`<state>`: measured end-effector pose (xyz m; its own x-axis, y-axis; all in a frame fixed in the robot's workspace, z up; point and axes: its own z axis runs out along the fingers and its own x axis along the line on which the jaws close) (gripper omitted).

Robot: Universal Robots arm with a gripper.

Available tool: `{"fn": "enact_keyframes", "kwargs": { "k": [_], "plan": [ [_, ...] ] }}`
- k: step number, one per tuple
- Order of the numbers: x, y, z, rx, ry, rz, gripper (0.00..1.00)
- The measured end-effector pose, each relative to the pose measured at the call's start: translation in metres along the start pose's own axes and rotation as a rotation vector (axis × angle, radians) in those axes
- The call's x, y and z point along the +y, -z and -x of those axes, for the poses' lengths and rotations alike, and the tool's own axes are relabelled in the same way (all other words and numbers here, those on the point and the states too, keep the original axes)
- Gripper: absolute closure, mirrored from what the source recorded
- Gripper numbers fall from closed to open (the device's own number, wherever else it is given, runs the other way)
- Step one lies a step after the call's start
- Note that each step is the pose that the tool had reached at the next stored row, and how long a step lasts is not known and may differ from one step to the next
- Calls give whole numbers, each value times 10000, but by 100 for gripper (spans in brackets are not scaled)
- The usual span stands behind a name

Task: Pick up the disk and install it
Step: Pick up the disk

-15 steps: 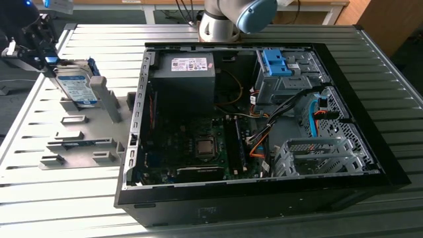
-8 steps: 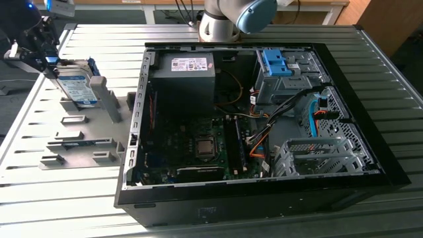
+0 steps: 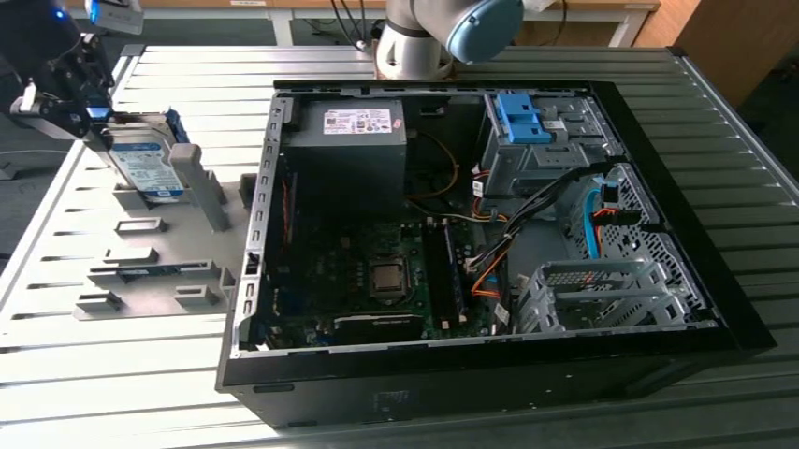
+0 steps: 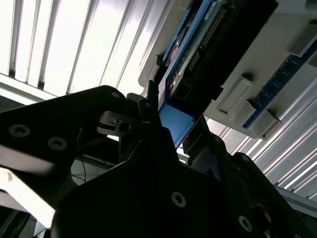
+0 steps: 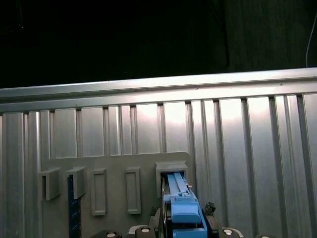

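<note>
From where I stand, over at the exterior view's left, the arm's black claw [image 3: 95,123] is clenched on the upper edge of the flat rectangular silver disk [image 3: 140,161], which has a white and light-blue label and a blue plastic frame. In the first wrist view its dark fingers [image 5: 157,217] sit against both sides of that frame. The disk stands on edge, leaning slightly, its lower end at a slot of the pale grey plastic holder plate [image 3: 156,271] lying on the ridged aluminium table [image 3: 75,374]. A grey upright post [image 3: 197,178] rises just beside the disk, on the side toward the open black computer case [image 3: 736,318]. The case's raised side wall [image 3: 256,234] stands between the holder and the interior. Inside are a dark power supply box [image 3: 343,150], a motherboard [image 3: 374,271], a perforated grey metal cage [image 3: 600,290] and, at the far corner, a blue plastic latch bracket [image 3: 522,117] on its grey bay, with black and orange cables [image 3: 549,201] strung below it.
</note>
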<state>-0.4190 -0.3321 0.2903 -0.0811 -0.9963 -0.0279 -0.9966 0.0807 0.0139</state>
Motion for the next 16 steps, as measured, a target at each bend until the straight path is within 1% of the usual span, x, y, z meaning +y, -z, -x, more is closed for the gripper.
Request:
{"fn": "enact_keyframes", "kwargs": {
  "k": [4,7,12,16],
  "plan": [
    [0,-2,0,-1,4,-2,55],
    [0,22,1,-1,48,-2,55],
    [-4,20,2,3,282,5,55],
    [-10,19,2,3,284,7,55]
  ]
}}
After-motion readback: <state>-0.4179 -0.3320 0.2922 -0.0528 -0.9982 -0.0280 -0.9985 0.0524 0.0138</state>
